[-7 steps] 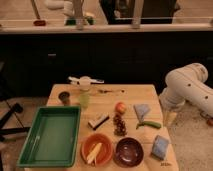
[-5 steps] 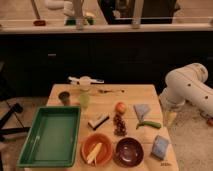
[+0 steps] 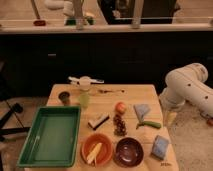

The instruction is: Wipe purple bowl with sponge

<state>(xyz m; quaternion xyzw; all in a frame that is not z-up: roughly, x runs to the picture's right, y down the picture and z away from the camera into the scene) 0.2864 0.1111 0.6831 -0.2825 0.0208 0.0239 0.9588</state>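
Sitting near the front edge of the light wooden table, the round, shallow, glossy dark purple bowl looks empty and stands upright; just to its left is a round orange bowl with yellow pieces in it, the two close together but apart; to the purple bowl's right, near the table's front right corner, lies the small light blue rectangular sponge, flat on the wood and apart from the bowl; behind the sponge rests a slim green oblong item, and behind that a flat grey-blue folded cloth; a round red-orange fruit and a dark clustered bunch sit behind the purple bowl, with a dark-and-white oblong block to their left; a large green rectangular plastic tray fills the table's left side; a small dark cup and a pale green tumbler stand at the back; the white robot arm bends beside the table's right edge, its gripper hanging low there, well apart from sponge and bowl, claw released and grasping nothing.
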